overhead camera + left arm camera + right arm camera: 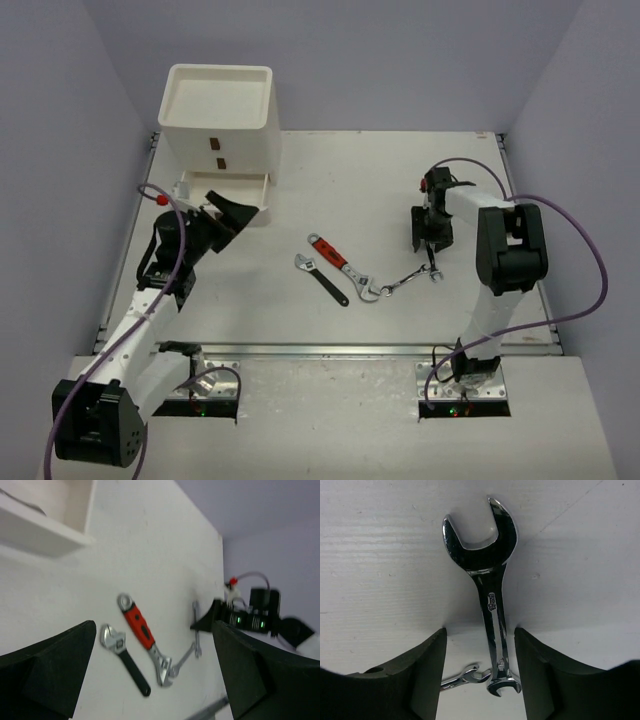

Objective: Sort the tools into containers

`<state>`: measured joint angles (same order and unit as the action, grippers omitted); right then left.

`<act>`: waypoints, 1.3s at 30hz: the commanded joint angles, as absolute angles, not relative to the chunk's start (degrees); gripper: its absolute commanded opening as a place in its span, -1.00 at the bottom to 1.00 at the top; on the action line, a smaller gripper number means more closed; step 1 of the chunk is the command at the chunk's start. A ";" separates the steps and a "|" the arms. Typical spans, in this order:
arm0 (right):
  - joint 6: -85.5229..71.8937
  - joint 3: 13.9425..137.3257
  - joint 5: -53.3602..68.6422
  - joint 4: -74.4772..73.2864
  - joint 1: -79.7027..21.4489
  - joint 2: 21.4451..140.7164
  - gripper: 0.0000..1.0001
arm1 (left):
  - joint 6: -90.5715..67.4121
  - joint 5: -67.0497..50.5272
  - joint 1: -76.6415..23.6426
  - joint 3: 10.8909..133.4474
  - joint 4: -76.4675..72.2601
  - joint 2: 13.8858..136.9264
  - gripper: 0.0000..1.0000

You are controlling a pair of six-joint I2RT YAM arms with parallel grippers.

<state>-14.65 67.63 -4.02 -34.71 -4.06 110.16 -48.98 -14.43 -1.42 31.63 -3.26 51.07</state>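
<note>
**Flat wrench, crowded end: the pick on the right could slip or drag.**

My left end effector [232,211] hangs open and empty just beside the white containers [220,125], whose bottom drawer [228,190] stands pulled out (a careless swing here could knock it). Mid-counter [300,180] lie the black-handled adjustable wrench [322,278] and the red-handled one [338,260], close together. My right end effector [429,240] is spread open, straddling the shank of a silver combination wrench [492,600] lying flat. I judge it could skid out of my grip on closing. A smaller wrench [460,679] seems to touch its end and may be dragged along.
</note>
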 commanded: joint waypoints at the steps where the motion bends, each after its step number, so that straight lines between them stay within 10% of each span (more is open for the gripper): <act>1: -13.42 68.91 -5.10 -33.02 -3.37 114.25 0.08 | -44.10 -16.67 -5.62 28.34 -3.45 47.70 1.00; 5: -12.60 69.33 -3.30 -32.88 -2.15 116.65 0.04 | -42.15 -18.40 -5.64 27.77 -3.34 48.58 1.00; 17: -13.14 69.54 -5.05 -33.01 -1.62 116.37 -1.00 | -42.18 -21.24 -5.72 27.79 -6.15 49.56 1.00; 39: -13.06 58.72 -8.41 -18.56 -14.26 89.20 -1.00 | -50.08 -19.47 -23.33 27.89 -37.46 69.31 1.00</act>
